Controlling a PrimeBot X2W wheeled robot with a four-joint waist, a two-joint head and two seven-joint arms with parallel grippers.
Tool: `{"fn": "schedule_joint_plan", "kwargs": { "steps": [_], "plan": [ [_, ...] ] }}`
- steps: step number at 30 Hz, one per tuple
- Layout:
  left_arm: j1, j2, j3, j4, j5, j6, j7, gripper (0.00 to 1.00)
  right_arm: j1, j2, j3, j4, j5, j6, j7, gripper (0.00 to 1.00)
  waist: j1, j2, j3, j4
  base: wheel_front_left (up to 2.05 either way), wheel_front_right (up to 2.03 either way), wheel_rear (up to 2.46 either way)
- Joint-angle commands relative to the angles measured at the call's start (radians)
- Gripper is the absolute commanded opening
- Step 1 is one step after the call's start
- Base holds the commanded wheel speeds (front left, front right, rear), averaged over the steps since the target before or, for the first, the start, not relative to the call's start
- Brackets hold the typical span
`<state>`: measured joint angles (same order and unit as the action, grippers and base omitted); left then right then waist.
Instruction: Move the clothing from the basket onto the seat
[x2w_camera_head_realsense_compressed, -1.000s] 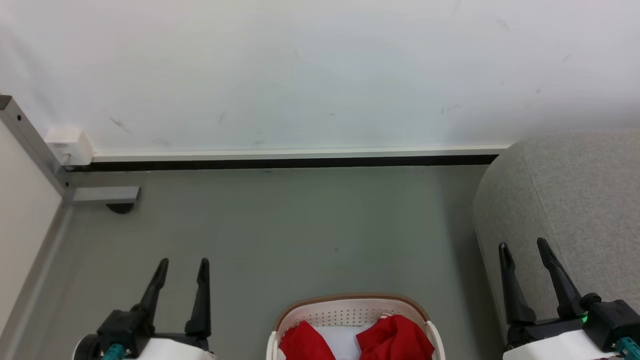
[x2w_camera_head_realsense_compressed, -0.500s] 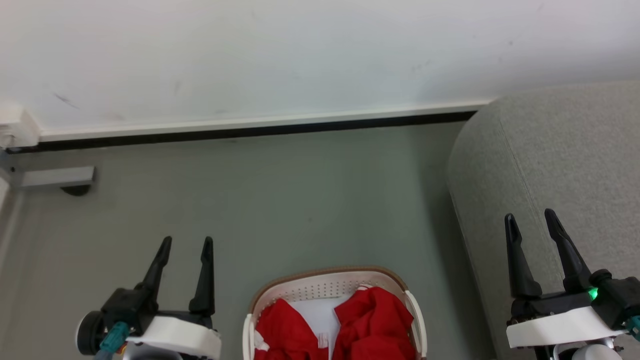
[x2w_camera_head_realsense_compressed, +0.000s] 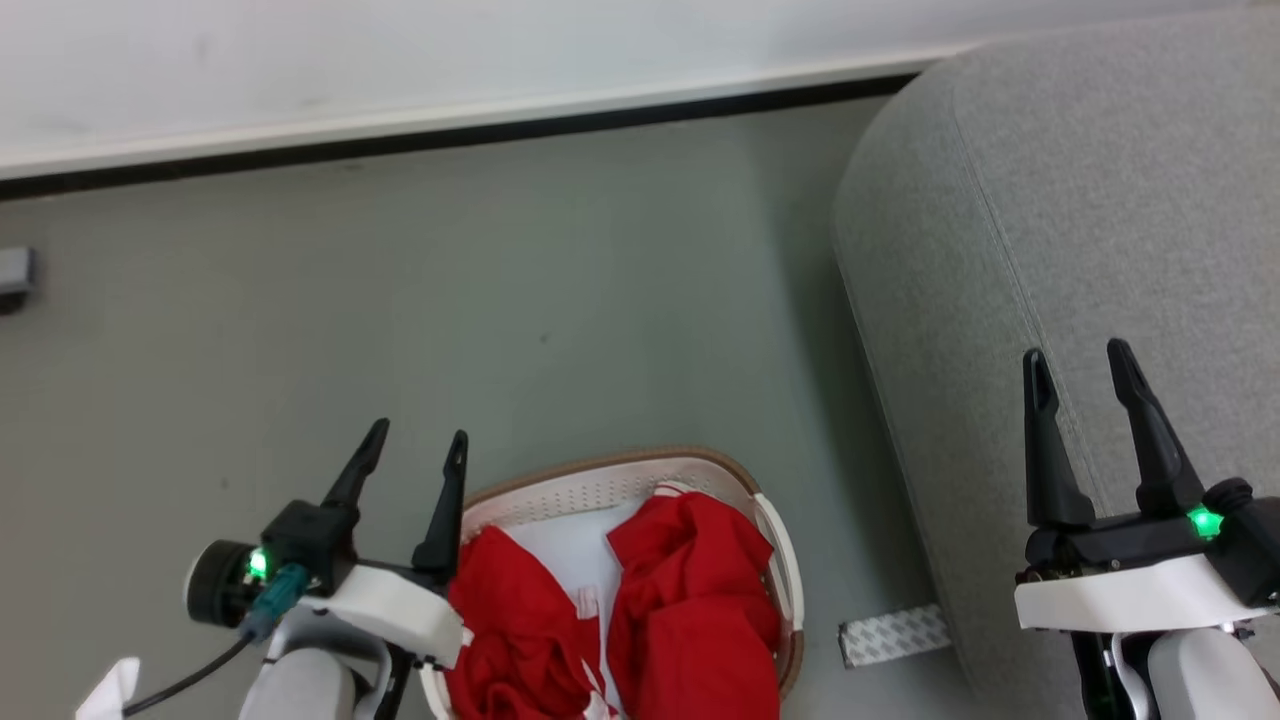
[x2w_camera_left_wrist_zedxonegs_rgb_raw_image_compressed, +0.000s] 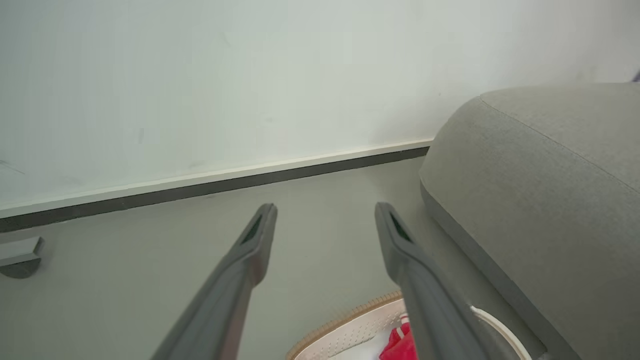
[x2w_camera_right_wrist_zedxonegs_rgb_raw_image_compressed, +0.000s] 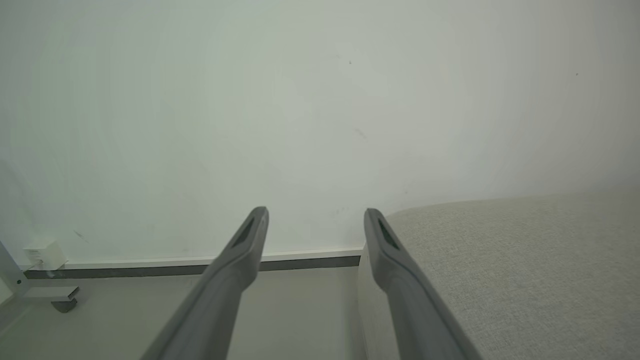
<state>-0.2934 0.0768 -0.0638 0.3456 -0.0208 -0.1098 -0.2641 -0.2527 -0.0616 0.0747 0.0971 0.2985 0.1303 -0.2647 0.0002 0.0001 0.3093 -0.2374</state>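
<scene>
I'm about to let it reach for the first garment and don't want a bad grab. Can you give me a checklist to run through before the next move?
1. Left claw open and empty: ok.
2. Right claw open and empty: ok.
3. Clothing lying exposed in the basket: ok.
4. Left claw aimed at the clothing: not ok, it points at the floor past the basket's rim.
5. Seat beside the basket, on the robot's right: ok.
6. Basket's near end: cannot tell, cut off by the head view's edge.

Grey-green floor (x2w_camera_head_realsense_compressed: 500, 300), basket (x2w_camera_head_realsense_compressed: 620, 462) on it, seat (x2w_camera_head_realsense_compressed: 1050, 200) right, pale strip (x2w_camera_head_realsense_compressed: 893, 635) between
</scene>
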Motion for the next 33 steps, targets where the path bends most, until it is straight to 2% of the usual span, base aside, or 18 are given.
{"fn": "schedule_joint_plan", "kwargs": {
  "steps": [1,10,17,33],
  "plan": [
    [-0.027,0.018,-0.014,0.029,0.019,-0.003,-0.001,1.00,-0.022,0.003,-0.002,-0.008,0.003,0.001,0.000,1.00,-0.0002,-0.0001,0.045,-0.035,0.00,0.00,0.00],
    [-0.135,0.065,-0.121,0.253,0.108,-0.010,-0.001,1.00,-0.062,0.010,-0.007,-0.034,0.013,0.001,0.000,1.00,-0.0002,-0.0001,0.120,-0.084,0.00,0.00,0.00],
    [-0.229,0.080,-0.186,0.432,0.167,-0.009,0.015,1.00,-0.086,0.011,0.000,-0.058,0.025,0.001,0.000,1.00,-0.0002,-0.0001,0.174,-0.110,0.00,0.00,0.00],
    [-0.434,0.119,-0.366,0.777,0.303,-0.018,0.218,1.00,-0.153,0.011,0.006,-0.114,0.105,0.001,0.000,1.00,-0.0002,-0.0001,0.332,-0.183,0.00,0.00,0.00]
  ]
}}
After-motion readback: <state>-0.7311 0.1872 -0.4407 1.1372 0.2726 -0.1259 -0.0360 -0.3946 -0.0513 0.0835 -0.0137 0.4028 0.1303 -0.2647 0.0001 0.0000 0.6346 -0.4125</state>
